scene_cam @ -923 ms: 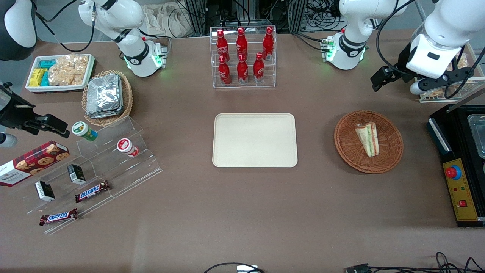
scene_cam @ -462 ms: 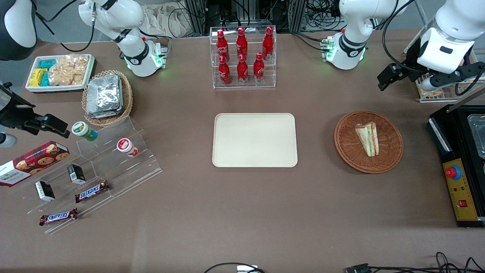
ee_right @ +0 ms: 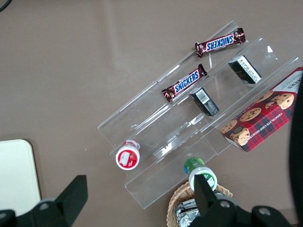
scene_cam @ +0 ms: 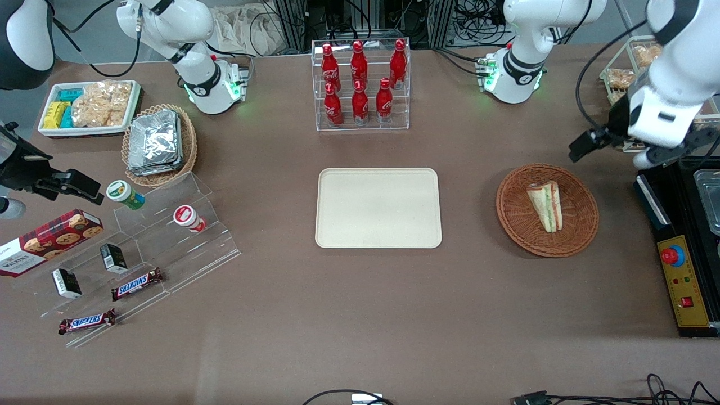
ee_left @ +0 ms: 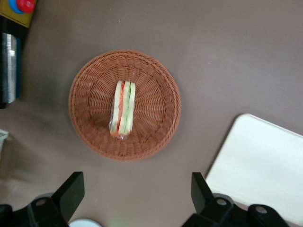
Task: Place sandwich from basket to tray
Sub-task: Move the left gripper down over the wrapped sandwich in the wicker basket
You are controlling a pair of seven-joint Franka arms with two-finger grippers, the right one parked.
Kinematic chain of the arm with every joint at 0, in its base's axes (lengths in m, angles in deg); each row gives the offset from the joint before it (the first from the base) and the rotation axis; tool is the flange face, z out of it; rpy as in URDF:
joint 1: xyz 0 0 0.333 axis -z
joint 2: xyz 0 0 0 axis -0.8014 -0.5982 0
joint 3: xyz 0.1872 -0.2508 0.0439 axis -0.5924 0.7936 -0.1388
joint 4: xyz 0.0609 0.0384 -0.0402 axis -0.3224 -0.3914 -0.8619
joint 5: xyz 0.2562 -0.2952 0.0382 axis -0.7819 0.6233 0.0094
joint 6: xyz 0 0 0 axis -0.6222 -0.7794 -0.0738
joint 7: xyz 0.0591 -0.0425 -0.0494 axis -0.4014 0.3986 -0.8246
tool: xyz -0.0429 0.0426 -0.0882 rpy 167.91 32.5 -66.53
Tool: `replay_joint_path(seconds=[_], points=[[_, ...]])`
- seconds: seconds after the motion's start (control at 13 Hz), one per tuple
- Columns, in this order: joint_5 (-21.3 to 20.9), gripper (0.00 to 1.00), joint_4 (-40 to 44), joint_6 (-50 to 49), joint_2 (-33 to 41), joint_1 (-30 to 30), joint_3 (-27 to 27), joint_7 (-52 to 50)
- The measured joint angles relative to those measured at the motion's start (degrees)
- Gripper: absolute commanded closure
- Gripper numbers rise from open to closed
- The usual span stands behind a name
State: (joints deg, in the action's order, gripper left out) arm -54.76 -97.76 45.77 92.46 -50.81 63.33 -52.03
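Sandwich (scene_cam: 545,206) (ee_left: 122,109): lying on its side in the middle of the basket (scene_cam: 547,210) (ee_left: 125,104), wrapped, its green and red-pink filling layers showing along the cut face. Nothing is gripping it.

Basket: sitting on the brown table (scene_cam: 360,304) toward the working arm's end, well apart from the tray (scene_cam: 378,207) (ee_left: 265,168).

Tray: lying flat at the table's middle, carrying nothing (cream surface fully showing).

Gripper (scene_cam: 621,149) (ee_left: 137,196): hanging in the air above the table, off the basket's rim on the side farther from the front camera. Its two dark fingers (ee_left: 71,191) are standing wide apart and holding nothing, as the left wrist view is showing, with basket and sandwich framed between them.

Bottle rack (scene_cam: 360,84): standing farther from the front camera than the tray, holding red bottles.
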Motion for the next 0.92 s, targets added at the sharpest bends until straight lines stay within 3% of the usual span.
replay_joint_path(seconds=[0.23, 0.54, 0.92], points=[[-0.9, 0.00, -9.9, 9.9, -2.9, 0.0, 0.1, 0.0], [-1.4, 0.01, -15.7, 15.1, -8.3, 0.0, 0.1, 0.0], [-8.5, 0.01, -21.7, 26.8, -12.1, -0.9, -0.1, 0.0]])
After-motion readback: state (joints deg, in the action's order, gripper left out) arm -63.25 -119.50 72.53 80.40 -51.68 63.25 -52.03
